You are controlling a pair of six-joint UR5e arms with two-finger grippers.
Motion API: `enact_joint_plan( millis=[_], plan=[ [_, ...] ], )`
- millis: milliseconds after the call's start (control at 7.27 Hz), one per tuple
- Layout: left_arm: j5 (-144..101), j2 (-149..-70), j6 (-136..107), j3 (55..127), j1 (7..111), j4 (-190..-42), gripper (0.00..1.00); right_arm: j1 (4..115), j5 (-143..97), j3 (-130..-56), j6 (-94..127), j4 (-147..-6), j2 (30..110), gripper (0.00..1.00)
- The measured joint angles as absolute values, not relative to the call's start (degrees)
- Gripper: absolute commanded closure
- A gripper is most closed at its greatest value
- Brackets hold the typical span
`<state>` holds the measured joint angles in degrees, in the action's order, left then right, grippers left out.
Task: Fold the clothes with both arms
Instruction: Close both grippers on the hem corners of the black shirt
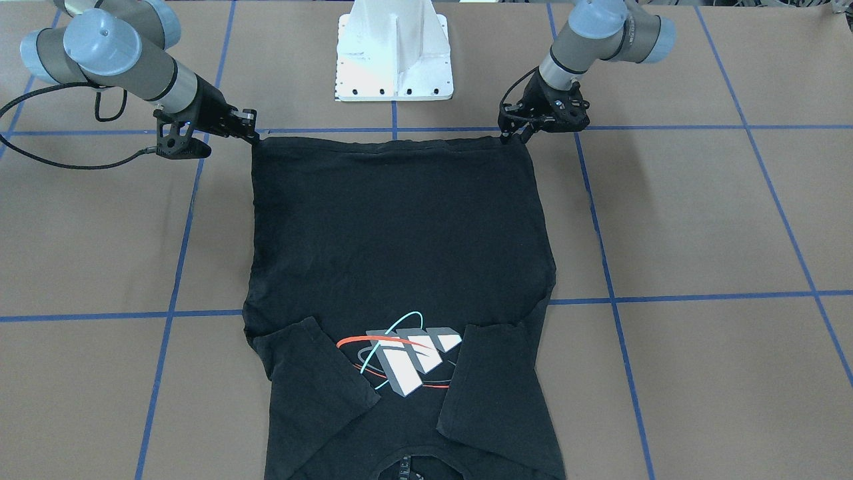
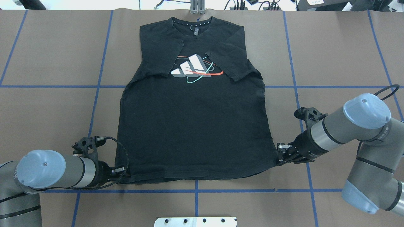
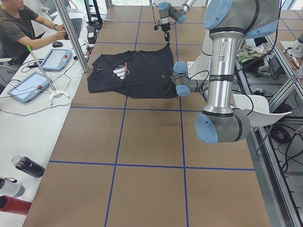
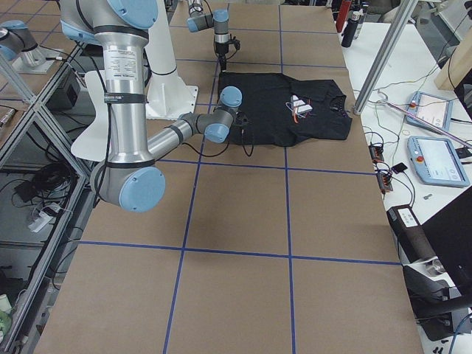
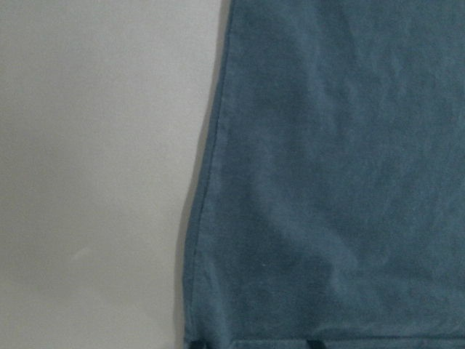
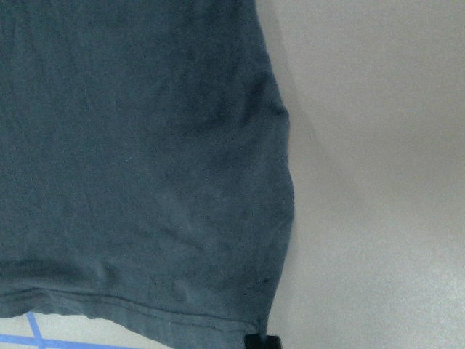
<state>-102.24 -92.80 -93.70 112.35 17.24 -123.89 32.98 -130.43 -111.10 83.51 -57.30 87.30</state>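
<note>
The black T-shirt (image 2: pixel 195 126) lies flat on the brown table, logo (image 2: pixel 194 66) up, collar at the far side and both sleeves folded in over the chest. My left gripper (image 2: pixel 121 176) is low at the near hem's left corner, part open at that corner. At the hem's right corner my right gripper (image 2: pixel 277 162) is shut on the cloth. From the front, the hem (image 1: pixel 380 148) runs between the left gripper (image 1: pixel 512 137) and the right gripper (image 1: pixel 254 137). Each wrist view shows only dark cloth (image 5: pixel 327 182) (image 6: pixel 131 145) beside bare table.
The white base pedestal (image 1: pixel 393 60) stands just behind the hem. Blue tape lines (image 2: pixel 195 190) grid the table. Along the far edge a person (image 3: pixel 19 28) sits at a bench with tablets (image 3: pixel 26 87), a metal post (image 3: pixel 71 33) and bottles (image 3: pixel 28 166).
</note>
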Motion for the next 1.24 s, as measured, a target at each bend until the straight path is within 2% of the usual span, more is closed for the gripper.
enact_joint_plan(
  millis=[1239],
  plan=[
    [-102.22,-93.05,-93.69,112.4,16.64,-121.12,0.44,33.08,-130.43,-111.09,83.5,-57.31,87.32,1.0]
  ],
)
